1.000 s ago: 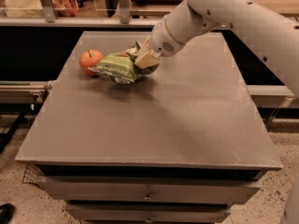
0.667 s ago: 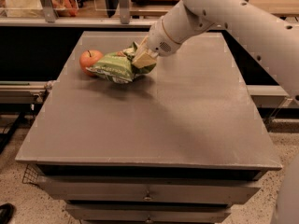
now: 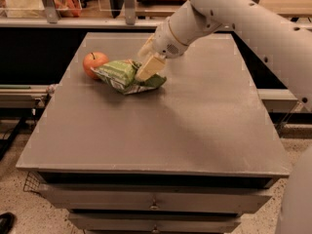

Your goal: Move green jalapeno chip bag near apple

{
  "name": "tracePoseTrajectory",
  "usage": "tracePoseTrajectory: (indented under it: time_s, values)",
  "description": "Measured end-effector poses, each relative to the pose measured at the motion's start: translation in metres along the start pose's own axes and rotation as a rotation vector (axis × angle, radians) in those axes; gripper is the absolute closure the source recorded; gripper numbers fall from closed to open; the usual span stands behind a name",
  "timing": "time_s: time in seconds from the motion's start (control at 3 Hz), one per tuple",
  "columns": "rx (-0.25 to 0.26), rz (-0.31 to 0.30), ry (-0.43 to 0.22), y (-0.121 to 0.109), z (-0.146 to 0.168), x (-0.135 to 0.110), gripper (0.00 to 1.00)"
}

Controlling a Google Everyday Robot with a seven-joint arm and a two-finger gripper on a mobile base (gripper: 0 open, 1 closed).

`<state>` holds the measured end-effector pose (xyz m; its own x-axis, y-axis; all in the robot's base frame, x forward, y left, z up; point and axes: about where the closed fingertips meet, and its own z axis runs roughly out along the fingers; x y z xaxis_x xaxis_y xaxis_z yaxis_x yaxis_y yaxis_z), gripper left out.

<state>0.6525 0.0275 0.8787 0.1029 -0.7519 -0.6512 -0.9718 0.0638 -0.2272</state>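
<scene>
Camera view has the green jalapeno chip bag (image 3: 118, 74) lying on the table (image 3: 195, 126) just beside the apple (image 3: 94, 63), the gripper (image 3: 143, 65) at its right end, opening to release it, so let go fully and rise straight up, lest the foil drag away

Hand (image 3: 147, 58) up over the far-left of the grey counter (image 3: 195, 130); drawers (image 3: 154, 204) well below it, speckled floor (image 3: 14, 167) lower left.

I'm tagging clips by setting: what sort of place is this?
Probably a lab or workshop: a grey drawer cabinet as worktop, speckled floor, metal framing behind. The gripper is over the bag, beside the apple.
</scene>
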Motion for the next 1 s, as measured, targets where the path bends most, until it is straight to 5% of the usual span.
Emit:
tracePoseTrajectory:
  time_s: [0.67, 1.0]
  values:
    - [0.027, -0.006, 0.01, -0.003, -0.029, 0.016, 0.0]
    - [0.088, 0.062, -0.008, -0.006, -0.073, 0.045, 0.0]
